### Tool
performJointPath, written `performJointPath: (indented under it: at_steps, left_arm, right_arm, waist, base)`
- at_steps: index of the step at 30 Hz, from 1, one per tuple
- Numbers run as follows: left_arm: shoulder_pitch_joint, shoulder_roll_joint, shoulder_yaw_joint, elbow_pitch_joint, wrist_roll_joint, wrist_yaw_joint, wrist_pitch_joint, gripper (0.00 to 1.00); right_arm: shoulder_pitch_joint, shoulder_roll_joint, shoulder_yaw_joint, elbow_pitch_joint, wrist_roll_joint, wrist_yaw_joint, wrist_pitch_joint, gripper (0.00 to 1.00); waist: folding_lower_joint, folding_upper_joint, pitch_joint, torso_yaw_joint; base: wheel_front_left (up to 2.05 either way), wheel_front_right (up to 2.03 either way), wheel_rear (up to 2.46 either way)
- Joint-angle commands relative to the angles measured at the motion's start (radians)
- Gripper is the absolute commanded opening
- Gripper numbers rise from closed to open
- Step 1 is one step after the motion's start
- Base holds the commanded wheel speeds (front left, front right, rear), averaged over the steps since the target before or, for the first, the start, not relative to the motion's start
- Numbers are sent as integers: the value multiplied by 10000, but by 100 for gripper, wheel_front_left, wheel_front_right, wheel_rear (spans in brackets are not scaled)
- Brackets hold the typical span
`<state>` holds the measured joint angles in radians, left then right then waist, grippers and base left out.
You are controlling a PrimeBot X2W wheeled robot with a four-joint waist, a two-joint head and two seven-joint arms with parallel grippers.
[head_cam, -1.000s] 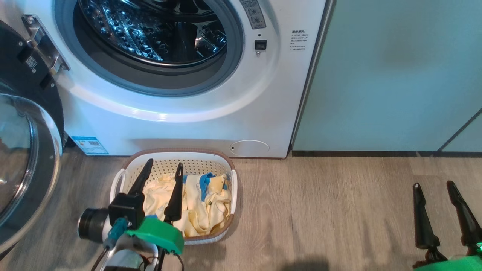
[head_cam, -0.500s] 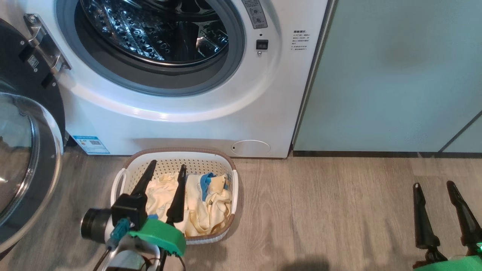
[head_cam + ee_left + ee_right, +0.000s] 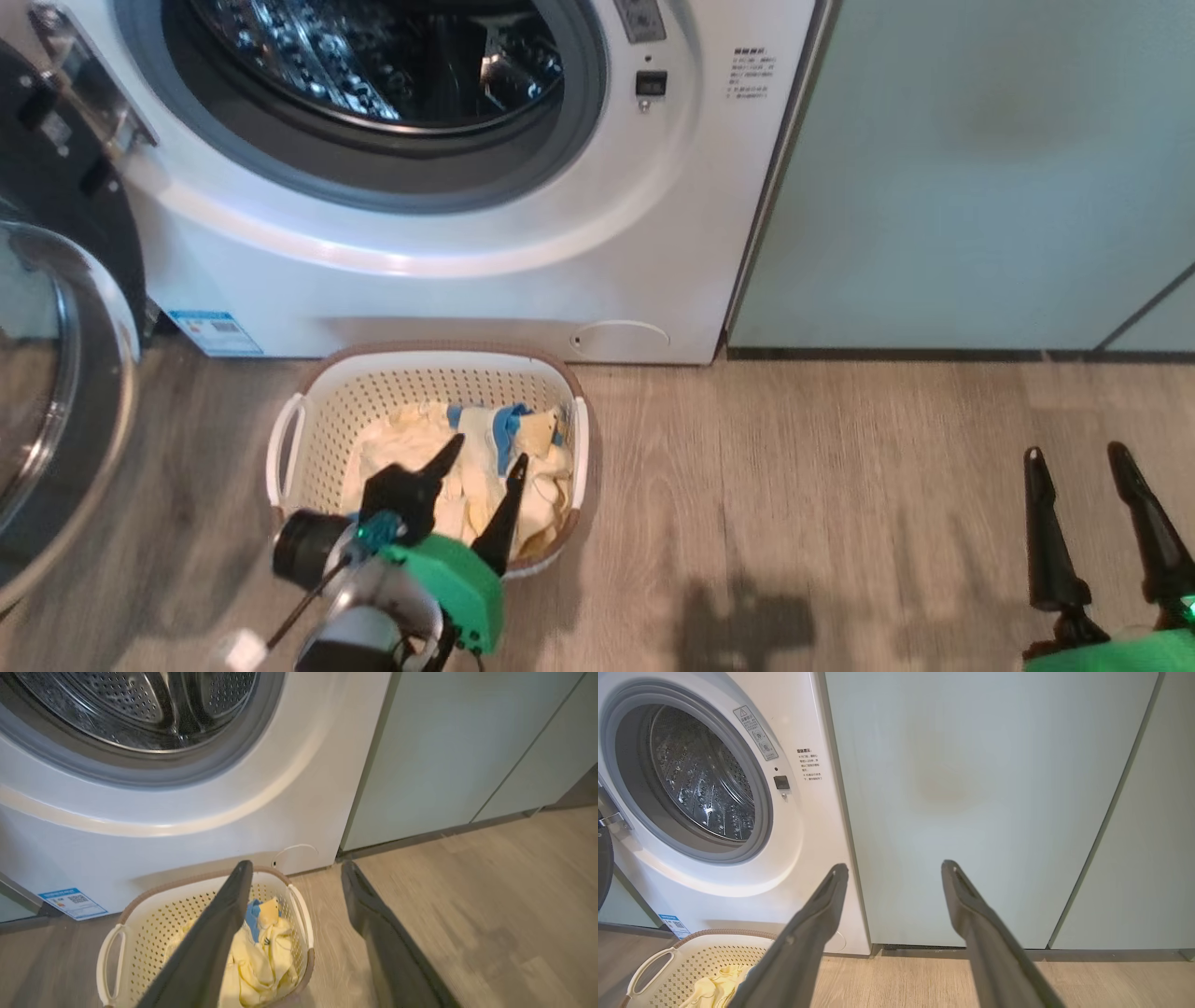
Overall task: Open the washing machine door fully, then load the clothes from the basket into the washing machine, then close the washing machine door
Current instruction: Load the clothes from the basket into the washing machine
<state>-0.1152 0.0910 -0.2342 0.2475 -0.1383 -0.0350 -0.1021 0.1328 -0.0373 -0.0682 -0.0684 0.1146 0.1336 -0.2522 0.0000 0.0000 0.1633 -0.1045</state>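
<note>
At the far left the washing machine door (image 3: 56, 327) hangs swung wide open, so the steel drum mouth (image 3: 373, 65) of the washing machine (image 3: 448, 271) stands clear. On the floor (image 3: 794, 485) just in front of the machine sits the basket (image 3: 322, 411), and the clothes (image 3: 411, 431) lie heaped in it, bunched toward its right half with the blue patch at the far side. The left tool (image 3: 490, 448) hovers over the basket's near right corner, its two dark fingers spread wide with nothing between them, pointing forward and down at the heap. From where I stand the fabric lies just ahead of and below those tips, slightly to their left, so I'd expect a short dip with a small leftward shift before closing. The drum mouth is up and ahead from there. Well off to the right, the right tool (image 3: 1074, 452) rests low over bare floor, also spread and empty, facing the pale green cabinet (image 3: 980, 168). The left arm is plainly the nearer one.
</note>
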Motion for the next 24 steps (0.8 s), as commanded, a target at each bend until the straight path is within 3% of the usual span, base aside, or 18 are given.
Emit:
performJointPath:
  at_steps: [1, 7, 14, 24]
  left_arm:
    - [-481, 58, 288, -218, -92, -16, 6, 100]
    - [-1697, -107, -12, 2024, -668, -507, 636, 100]
    - [-3526, -110, -90, 4633, -1160, -800, 582, 100]
    - [-5878, 607, 217, 7071, -1787, -923, 133, 100]
  right_arm:
    - [-481, -129, 196, -349, 51, -29, -95, 100]
    - [-874, -129, 268, -434, 246, -29, -95, 100]
    - [-1492, -129, 329, -630, 596, -29, -95, 100]
    - [-2500, -129, 726, -1009, 1238, -29, -95, 100]
  waist:
    - [0, 0, 209, -44]
    - [0, 0, 1259, -397]
    - [0, 0, 2861, -940]
    - [0, 0, 5379, -1745]
  base:
    - [0, 0, 0]
    - [0, 0, 0]
    - [0, 0, 0]
    - [0, 0, 0]
